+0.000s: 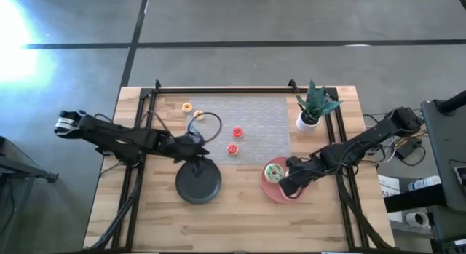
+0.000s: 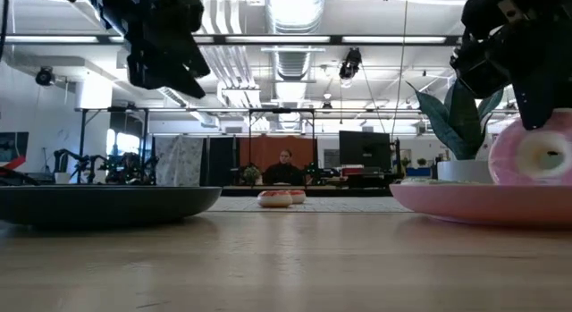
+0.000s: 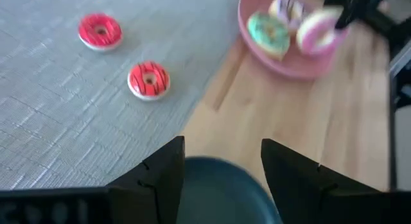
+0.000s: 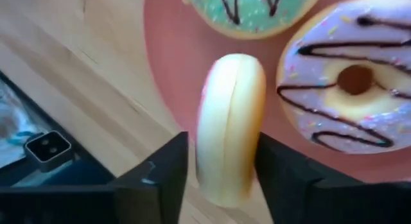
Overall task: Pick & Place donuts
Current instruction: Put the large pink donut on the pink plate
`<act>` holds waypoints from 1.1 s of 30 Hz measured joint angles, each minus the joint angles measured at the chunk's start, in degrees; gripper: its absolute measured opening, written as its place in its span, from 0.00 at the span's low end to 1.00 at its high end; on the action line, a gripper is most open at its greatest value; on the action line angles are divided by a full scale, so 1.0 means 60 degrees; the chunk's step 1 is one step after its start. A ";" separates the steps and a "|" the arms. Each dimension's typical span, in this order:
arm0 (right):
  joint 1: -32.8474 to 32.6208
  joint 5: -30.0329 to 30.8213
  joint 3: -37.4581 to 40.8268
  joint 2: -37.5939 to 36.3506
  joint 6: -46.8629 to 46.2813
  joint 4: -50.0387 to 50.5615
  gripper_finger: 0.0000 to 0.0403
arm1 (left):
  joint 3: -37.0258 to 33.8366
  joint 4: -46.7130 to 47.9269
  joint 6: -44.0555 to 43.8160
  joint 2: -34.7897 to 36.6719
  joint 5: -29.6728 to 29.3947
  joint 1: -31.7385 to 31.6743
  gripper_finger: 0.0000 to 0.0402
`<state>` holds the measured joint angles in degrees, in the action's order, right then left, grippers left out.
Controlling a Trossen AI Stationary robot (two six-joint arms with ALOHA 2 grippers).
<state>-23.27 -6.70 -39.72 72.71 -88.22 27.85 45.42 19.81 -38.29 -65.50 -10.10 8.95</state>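
Pink plate (image 1: 271, 190) at the right front of the table carries three larger donuts. The right gripper (image 4: 219, 179) is over it, its two dark fingers (image 4: 160, 179) on either side of the pink donut (image 4: 230, 124), which stands on edge between them with its cream side showing in the right wrist view. In the low view this donut (image 2: 536, 153) stands upright on the plate's rim (image 2: 465, 203). Just beside it on the plate lie the green donut (image 4: 250, 12) with dark stripes and a lilac donut (image 4: 350, 95) with dark drizzle, both flat.

The left gripper (image 3: 221, 169) hangs above the black plate (image 1: 198, 183), which sits at the table's left front; its fingers (image 3: 160, 176) stand apart with nothing between them.

On the grey mat (image 1: 255, 112) behind the plates lie two small red donuts: one plain red (image 3: 100, 31), and one red with dark stripes (image 3: 148, 79) nearer the black plate. They are near each other but apart. An orange donut (image 1: 187, 107) and a yellow one (image 1: 198, 116) lie at the mat's left end. A potted plant (image 1: 314, 108) stands at the right rear corner. In the room beyond, a person (image 2: 285, 169) sits far off.
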 joint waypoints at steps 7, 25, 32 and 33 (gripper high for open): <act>0.0004 0.0114 -0.0021 0.0000 0.0754 -0.0832 0.50 | -0.0543 -0.0912 -0.0060 0.0500 -0.0162 -0.0015 0.45; -0.0246 0.1158 -0.1575 -0.0094 0.3385 0.0565 0.41 | -0.0604 -0.1024 -0.0053 0.0114 -0.0264 -0.0037 0.45; -0.1584 0.0348 -0.3097 0.1031 0.6047 0.2202 0.45 | -0.0604 -0.1033 0.0144 0.0114 -0.0448 -0.0044 0.45; -0.1789 0.0344 -0.3396 0.1318 0.6118 0.2593 0.46 | -0.0604 -0.1026 0.0144 0.0114 -0.0495 -0.0044 0.45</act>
<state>-34.00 -4.64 -60.10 80.62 -51.51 43.41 41.80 13.65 -37.43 -64.82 -13.07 8.69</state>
